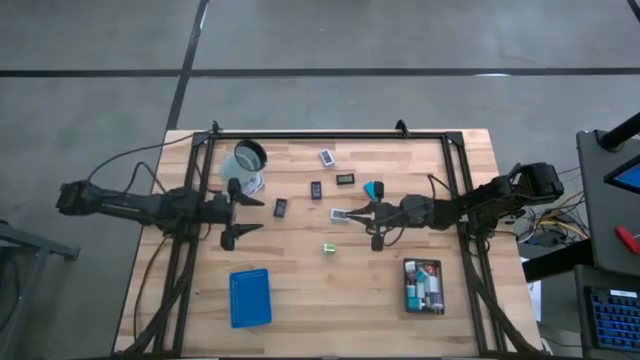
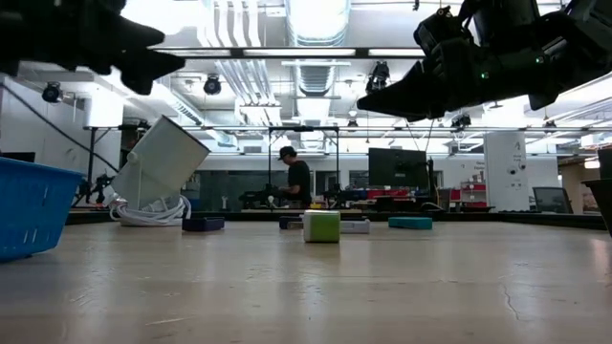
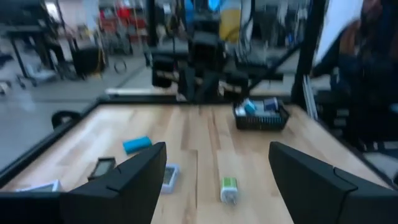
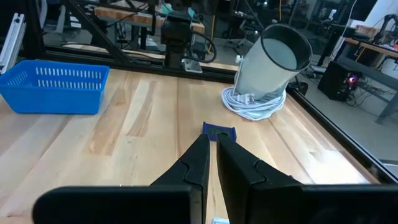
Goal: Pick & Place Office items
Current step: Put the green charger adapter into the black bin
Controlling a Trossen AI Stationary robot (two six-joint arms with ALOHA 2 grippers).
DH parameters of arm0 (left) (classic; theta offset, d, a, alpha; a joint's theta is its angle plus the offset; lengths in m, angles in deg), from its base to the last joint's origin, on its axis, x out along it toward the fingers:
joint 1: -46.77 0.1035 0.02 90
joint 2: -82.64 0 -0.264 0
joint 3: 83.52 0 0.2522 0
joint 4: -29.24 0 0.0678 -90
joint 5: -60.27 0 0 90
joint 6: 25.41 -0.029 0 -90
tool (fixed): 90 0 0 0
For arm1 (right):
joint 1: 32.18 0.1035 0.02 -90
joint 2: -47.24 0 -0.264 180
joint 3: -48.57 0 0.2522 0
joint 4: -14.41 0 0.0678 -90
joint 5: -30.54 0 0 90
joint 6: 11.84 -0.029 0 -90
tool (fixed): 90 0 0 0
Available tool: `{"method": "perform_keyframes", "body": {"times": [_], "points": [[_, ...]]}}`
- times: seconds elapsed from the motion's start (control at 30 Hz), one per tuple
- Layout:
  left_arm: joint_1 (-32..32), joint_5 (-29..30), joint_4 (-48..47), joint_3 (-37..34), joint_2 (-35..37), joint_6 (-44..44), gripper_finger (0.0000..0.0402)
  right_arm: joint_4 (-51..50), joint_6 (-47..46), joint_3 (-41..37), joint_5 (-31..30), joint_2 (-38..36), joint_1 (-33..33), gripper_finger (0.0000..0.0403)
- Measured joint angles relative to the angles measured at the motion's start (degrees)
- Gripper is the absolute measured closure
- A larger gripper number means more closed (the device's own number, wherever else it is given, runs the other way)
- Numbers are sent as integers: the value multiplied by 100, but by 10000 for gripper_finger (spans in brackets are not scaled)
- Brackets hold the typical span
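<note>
Small office items lie scattered on the wooden table: a green block (image 1: 328,248) (image 2: 321,226) (image 3: 229,190), a teal block (image 1: 372,189) (image 3: 137,144), a white flat piece (image 1: 327,157), dark flat rectangles (image 1: 345,179) (image 1: 316,189) (image 1: 280,207) and a labelled flat piece (image 1: 340,214). My left gripper (image 1: 243,216) (image 3: 217,149) hovers open at the table's left, beside the cup. My right gripper (image 1: 360,213) (image 4: 212,155) (image 2: 368,103) is shut and empty. It is raised above the table, with its tips just right of the labelled flat piece.
A white round cup (image 1: 247,165) (image 4: 273,65) leans tilted on a coil of white cord at the far left. A blue tray (image 1: 250,297) (image 4: 55,87) sits near the front left. A black tray (image 1: 423,285) (image 3: 261,115) at the front right holds several pieces. A person stands in the room behind.
</note>
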Motion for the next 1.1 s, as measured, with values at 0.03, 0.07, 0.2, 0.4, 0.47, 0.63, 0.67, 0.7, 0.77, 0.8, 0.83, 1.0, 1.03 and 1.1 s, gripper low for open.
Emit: {"method": "perform_keyframes", "body": {"times": [0.03, 0.07, 0.2, 0.4, 0.47, 0.63, 0.67, 0.7, 0.77, 0.8, 0.83, 1.0, 1.03, 1.1], "points": [[0, 7, 107, -160, 202, 11, 110, -7, -2, -1, -1, 0, 1, 376], [0, 10, 162, -286, 384, 13, 110, -16, -2, -2, 1, 0, 0, 376], [0, 15, 78, -465, 878, 125, 111, -19, -2, 0, -1, 0, -2, 376], [0, 14, -164, -452, 975, 162, 111, -19, -2, 0, 0, 0, -1, 376], [0, 14, -161, -455, 968, 161, 111, -19, -2, -1, 0, 0, 1, 376], [0, 11, -161, -465, 970, -141, 111, -17, -2, 0, 1, 0, 0, 376], [0, 7, -163, -463, 970, -268, 111, -19, -2, 0, -1, 0, 0, 376], [0, 5, -163, -462, 970, -352, 111, -19, -2, 0, 1, 0, 0, 376], [0, 2, -155, -479, 972, -408, 111, -19, -2, 0, 0, 0, 0, 376], [0, 2, -162, -501, 975, -411, 111, -19, -2, 0, 0, 0, 1, 376], [0, 2, -172, -516, 968, -410, 111, -18, -2, 0, -1, 0, -1, 376], [0, 3, -164, -575, 957, -426, 111, -17, -2, -2, -1, 0, -2, 376], [0, 3, -171, -589, 957, -426, 111, -17, -2, 0, 0, 0, 1, 376], [0, 1, -183, -591, 956, -426, 111, -17, -2, 0, 2, 0, -1, 376]]}}
